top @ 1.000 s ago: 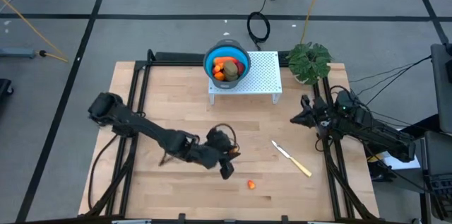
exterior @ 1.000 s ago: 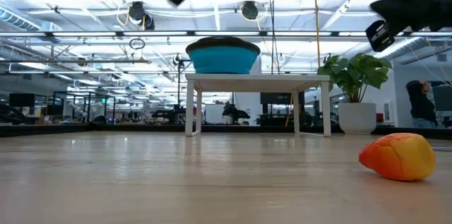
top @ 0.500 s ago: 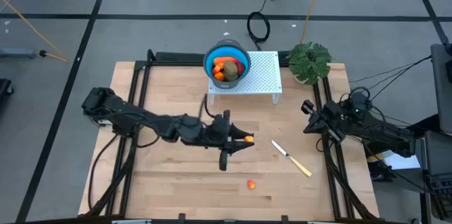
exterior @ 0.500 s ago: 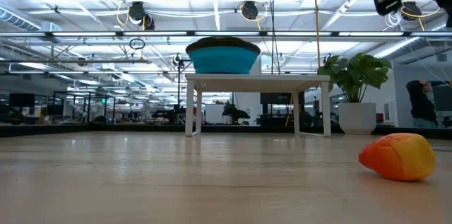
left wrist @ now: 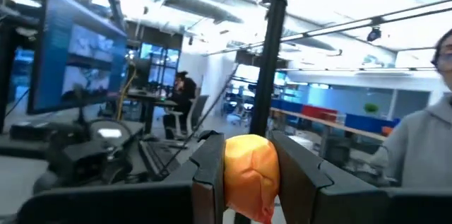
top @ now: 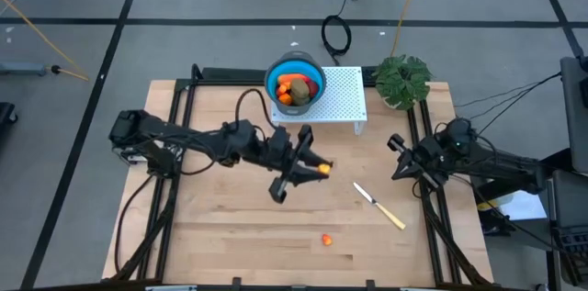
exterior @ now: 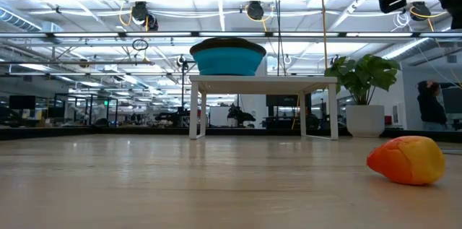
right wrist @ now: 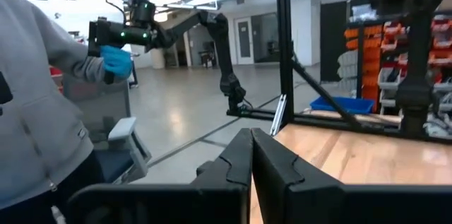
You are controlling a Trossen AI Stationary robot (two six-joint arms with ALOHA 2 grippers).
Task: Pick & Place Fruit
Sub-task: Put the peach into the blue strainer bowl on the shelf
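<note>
My left gripper [top: 317,168] hangs over the middle of the table, shut on a small orange-yellow fruit piece [left wrist: 248,171], also seen from above as an orange piece [top: 322,170]. A red-yellow fruit [top: 327,239] lies on the table nearer the front edge, large in the low view [exterior: 406,160]. The blue bowl [top: 296,84] stands on a white perforated stand [top: 340,98] at the far edge, with several fruit pieces [top: 292,92] inside. My right gripper [right wrist: 251,157] waits shut above the table's right edge [top: 397,158]. My left gripper pinches the orange-yellow piece by its two opposite sides [left wrist: 233,174] between its two fingers [left wrist: 209,174]. The fingers lie about level and point toward the table's right edge. The piece is lifted clear of the table.
A knife with a pale yellow handle [top: 381,207] lies on the table right of the middle. A potted plant [top: 402,80] stands at the far right corner, next to the stand. A person in a grey top [right wrist: 35,111] is beyond the table.
My left gripper has risen with the orange piece and gone toward the far edge, tipping up from pointing down to about level. It has left the low view. My right gripper has risen a little and tipped up.
</note>
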